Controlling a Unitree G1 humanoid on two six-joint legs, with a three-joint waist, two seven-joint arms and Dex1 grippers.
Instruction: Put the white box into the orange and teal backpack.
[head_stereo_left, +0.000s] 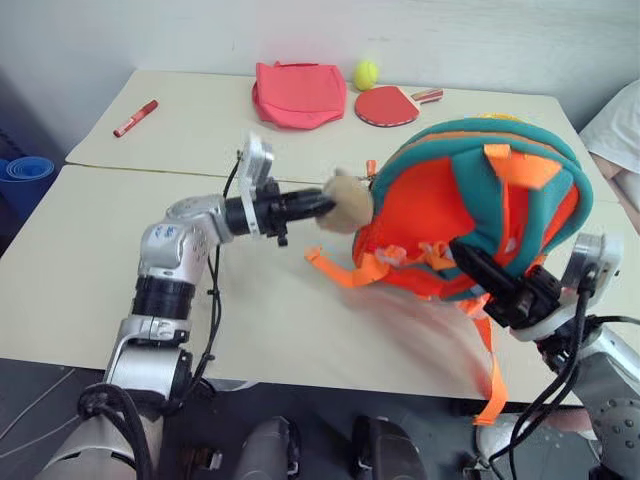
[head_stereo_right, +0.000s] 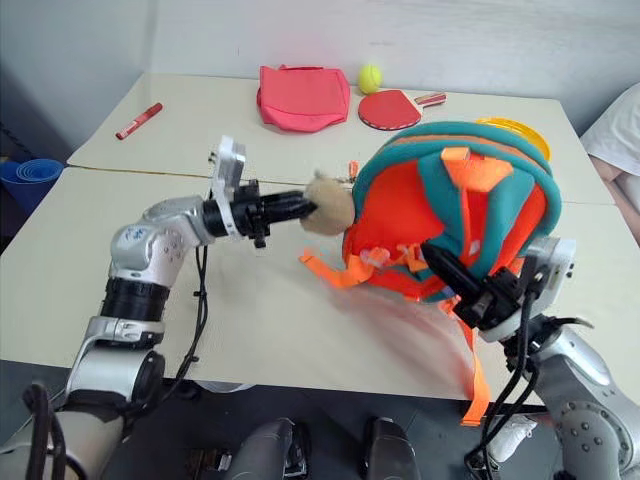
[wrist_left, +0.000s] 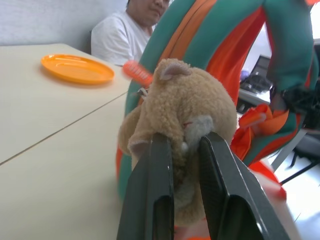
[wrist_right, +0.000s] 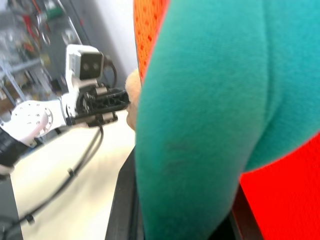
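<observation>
On the counter (head_stereo_left: 300, 330): orange and teal backpack (head_stereo_left: 470, 200) lifted and tilted between both arms; white box unseen.
Left end effector (wrist_left: 182, 155): clenched on the tan teddy bear (wrist_left: 185, 110).
Right end effector (head_stereo_right: 455, 275): clamped on a teal strap (wrist_right: 200, 125).
Risk: the soft bear may slip free, so the bag sags and its opening closes.
Left wrist view: adds an orange plate (wrist_left: 77, 68) and a seated person (wrist_left: 130, 35).

Pink-red bag (head_stereo_left: 299, 94): lies flat at table's far edge.
Yellow ball (head_stereo_left: 365, 73): beside bag.
Red paddle (head_stereo_left: 387, 105): near ball.
Red marker (head_stereo_left: 135, 118): far left.
Orange plate (wrist_left: 77, 68): on table (head_stereo_left: 90, 250).
Person (wrist_left: 125, 35): seated beyond plate.
</observation>
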